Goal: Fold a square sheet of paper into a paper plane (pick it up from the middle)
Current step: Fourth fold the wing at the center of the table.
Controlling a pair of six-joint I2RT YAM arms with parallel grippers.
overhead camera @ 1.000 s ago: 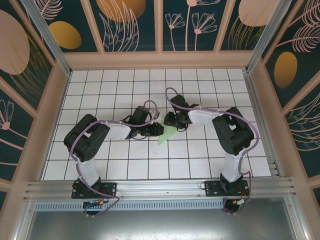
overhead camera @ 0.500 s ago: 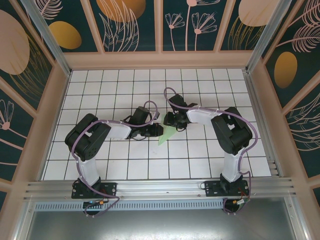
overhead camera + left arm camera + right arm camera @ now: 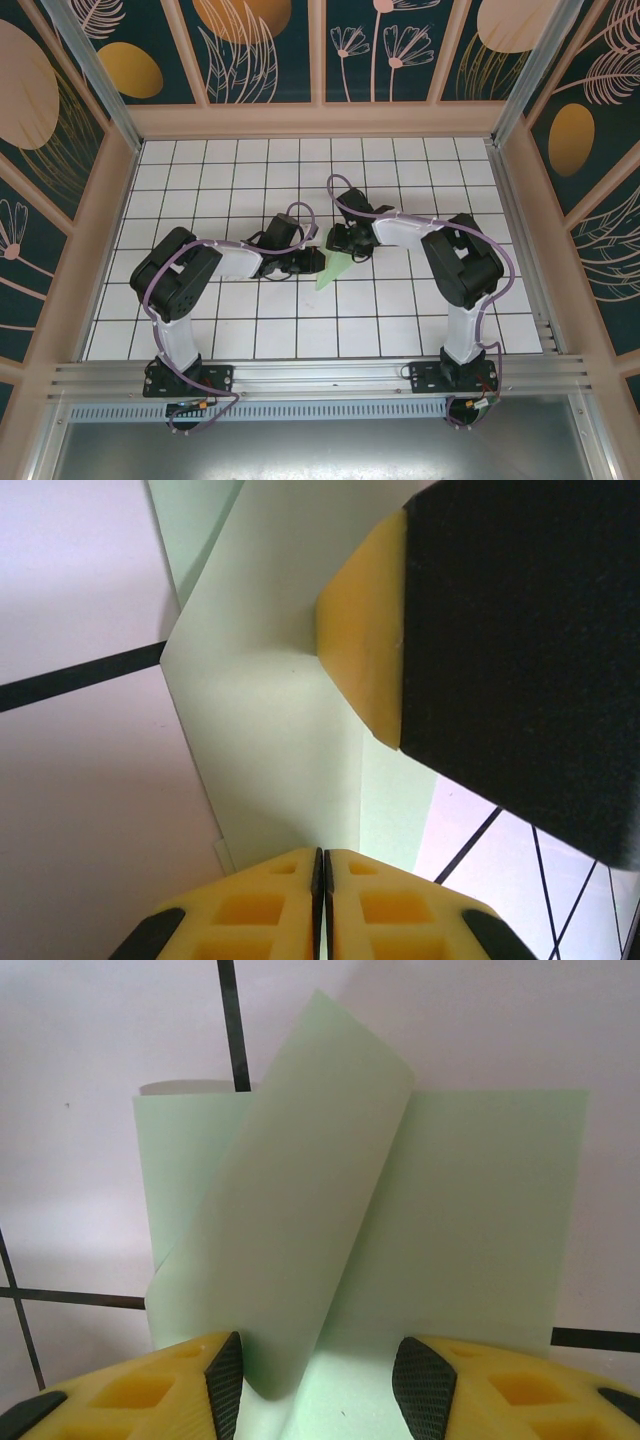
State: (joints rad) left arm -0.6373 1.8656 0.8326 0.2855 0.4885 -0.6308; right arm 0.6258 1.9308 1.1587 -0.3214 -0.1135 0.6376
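Left fingers (image 3: 321, 865) closed, apparently pinching paper sheet (image 3: 480, 1220) at 9 o'clock edge as anchor; right fingers (image 3: 346, 251) parted, empty, straddling curled flap to crease.

A white table of square tiles with dark grid lines (image 3: 200, 170), walled along its left, far and right edges, carries a thin pale mint-green sheet of paper (image 3: 334, 269) near its middle. The sheet is partly folded, with one flap curling up off the surface.
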